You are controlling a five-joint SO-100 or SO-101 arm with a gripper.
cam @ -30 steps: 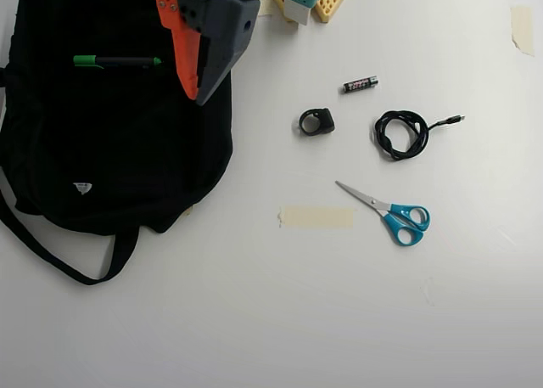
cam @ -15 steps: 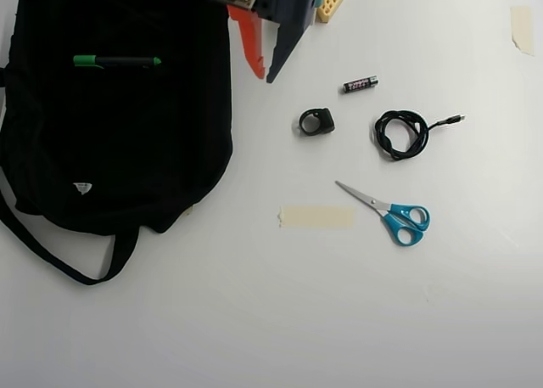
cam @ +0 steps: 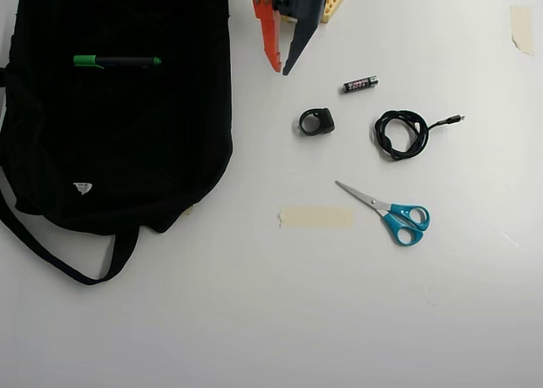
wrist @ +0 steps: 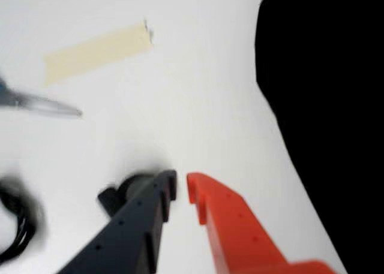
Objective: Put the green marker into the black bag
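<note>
The green marker (cam: 116, 62) lies flat on top of the black bag (cam: 110, 133), toward the bag's upper left in the overhead view. My gripper (cam: 280, 70) is off the bag, over bare table just right of the bag's upper edge and well away from the marker. Its orange and dark fingers are drawn together to a thin slit with nothing between them. In the wrist view the gripper (wrist: 181, 187) points at white table, with the bag (wrist: 324, 106) filling the right side. The marker is out of the wrist view.
Right of the gripper lie a small battery (cam: 360, 84), a black ring-shaped piece (cam: 316, 121), a coiled black cable (cam: 400, 133), blue-handled scissors (cam: 392, 211) and a strip of tape (cam: 316, 216). The bag's strap (cam: 51, 256) trails to the lower left.
My gripper has swung right, from over the bag's upper right part to the table beside it, and pulled back toward the top edge. The marker has stayed where it lay.
</note>
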